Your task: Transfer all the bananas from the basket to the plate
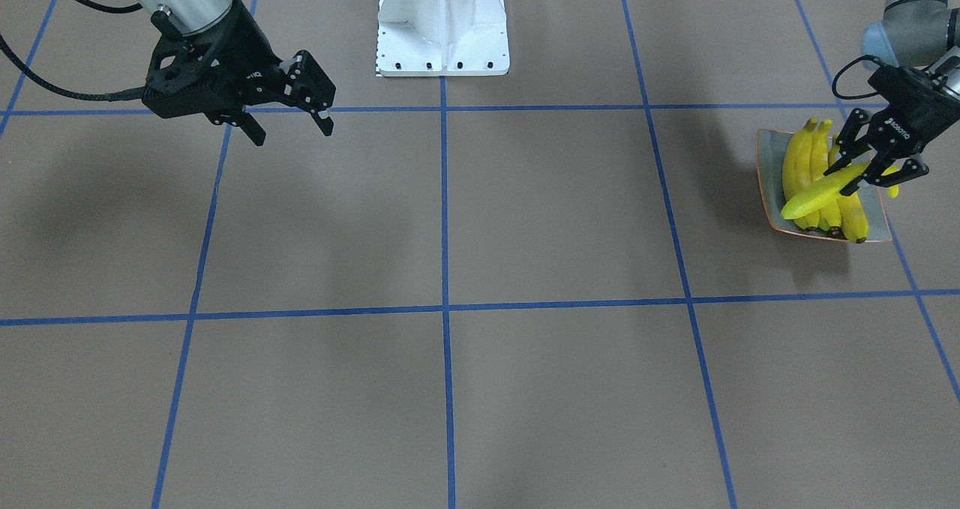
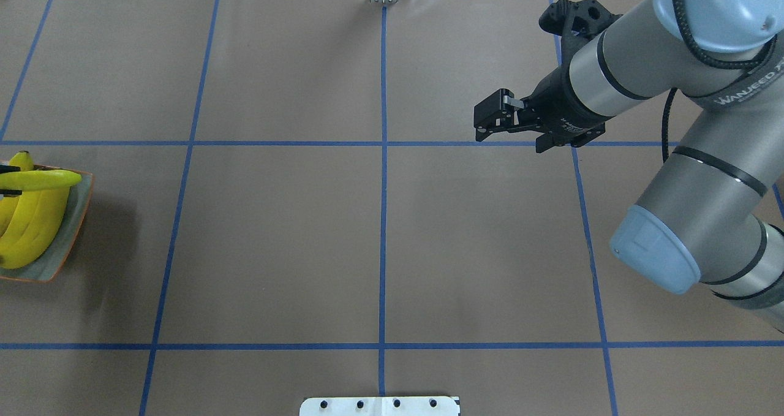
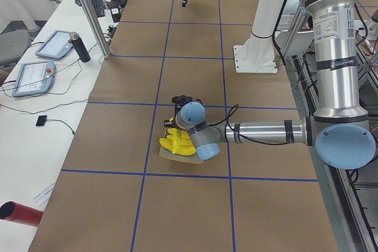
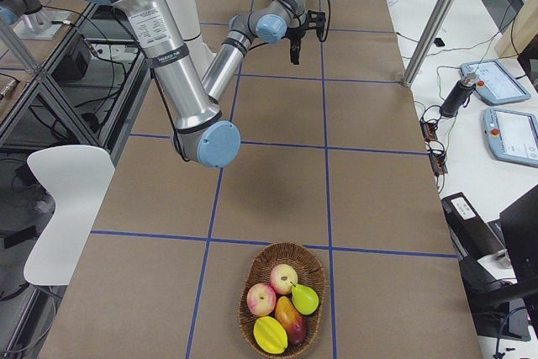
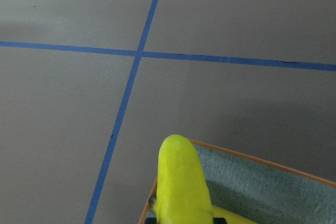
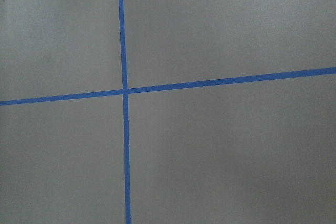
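The left gripper [image 1: 874, 170] grips the last banana [image 1: 817, 193] over the plate [image 1: 766, 175], three bananas [image 1: 801, 166] beneath it. The basket [image 4: 242, 300] holds none, and the right gripper [image 1: 292, 133] hangs open.

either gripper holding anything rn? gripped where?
Left gripper is shut on the paler banana, fingers across it past its middle, above the plate. Right gripper is open, empty.
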`<act>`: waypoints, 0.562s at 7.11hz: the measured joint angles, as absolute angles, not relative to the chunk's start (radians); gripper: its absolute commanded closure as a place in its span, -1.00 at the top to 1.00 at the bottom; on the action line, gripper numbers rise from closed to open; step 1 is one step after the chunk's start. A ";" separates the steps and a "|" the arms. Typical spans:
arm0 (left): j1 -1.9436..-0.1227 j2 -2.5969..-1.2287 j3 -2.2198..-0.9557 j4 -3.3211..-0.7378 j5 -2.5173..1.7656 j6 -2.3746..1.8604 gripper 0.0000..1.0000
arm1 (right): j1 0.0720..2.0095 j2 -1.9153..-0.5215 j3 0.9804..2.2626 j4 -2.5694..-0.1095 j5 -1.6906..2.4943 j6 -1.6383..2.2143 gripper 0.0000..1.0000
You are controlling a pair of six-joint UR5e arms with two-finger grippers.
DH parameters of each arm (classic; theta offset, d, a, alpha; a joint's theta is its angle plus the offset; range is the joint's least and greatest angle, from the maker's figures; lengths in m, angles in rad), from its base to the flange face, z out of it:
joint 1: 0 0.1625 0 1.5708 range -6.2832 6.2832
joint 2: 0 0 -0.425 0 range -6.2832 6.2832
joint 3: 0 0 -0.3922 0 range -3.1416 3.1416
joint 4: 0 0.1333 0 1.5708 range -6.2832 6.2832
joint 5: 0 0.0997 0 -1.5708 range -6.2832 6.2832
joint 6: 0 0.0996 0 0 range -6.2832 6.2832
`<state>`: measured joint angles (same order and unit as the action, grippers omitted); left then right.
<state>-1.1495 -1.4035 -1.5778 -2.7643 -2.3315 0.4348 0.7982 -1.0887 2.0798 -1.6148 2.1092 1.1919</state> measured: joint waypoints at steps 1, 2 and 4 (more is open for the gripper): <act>-1.140 -1.392 -1.580 -2.764 -2.315 0.459 -1.00 | 0.799 -1.089 2.080 -1.614 2.109 1.192 1.00; -1.133 -1.376 -1.584 -2.763 -2.296 0.489 -1.00 | 0.799 -1.089 2.080 -1.614 2.108 1.192 1.00; -1.125 -1.348 -1.591 -2.763 -2.276 0.510 -1.00 | 0.799 -1.089 2.081 -1.614 2.108 1.192 1.00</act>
<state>-1.1253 -1.3481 -1.5910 -2.7635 -2.2761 0.5096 0.7991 -1.0891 2.0811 -1.6144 2.1077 1.1919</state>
